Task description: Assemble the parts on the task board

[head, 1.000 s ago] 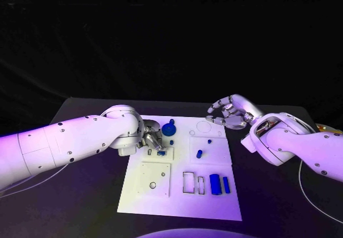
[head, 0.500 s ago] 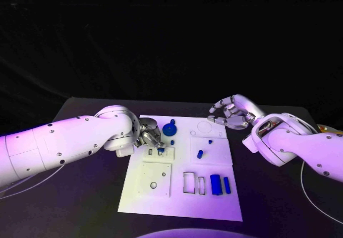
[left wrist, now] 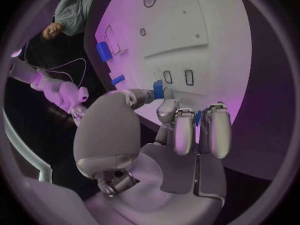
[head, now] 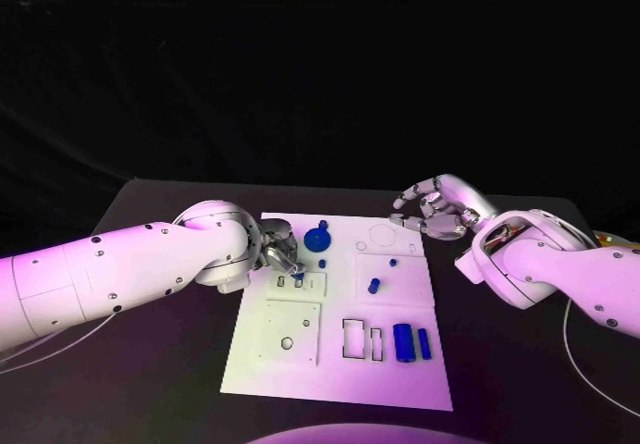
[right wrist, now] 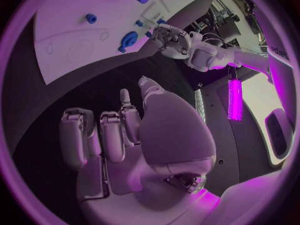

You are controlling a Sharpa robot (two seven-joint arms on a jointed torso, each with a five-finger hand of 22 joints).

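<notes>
While left hand [head: 281, 256] pinches small blue part [left wrist: 158, 89] over white task board [head: 301, 370], right hand [head: 434, 211] curled, holding nothing

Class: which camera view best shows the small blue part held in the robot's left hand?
The left wrist view: the small blue part sits pinched at the left hand fingertips. The head view shows only a blue speck; the right wrist view shows that hand distantly.

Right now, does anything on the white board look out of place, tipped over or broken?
Nothing stands out. The task board lies flat on the table, blue parts sit tidily in or beside their slots, and the left hand holds a small blue part over it.
</notes>
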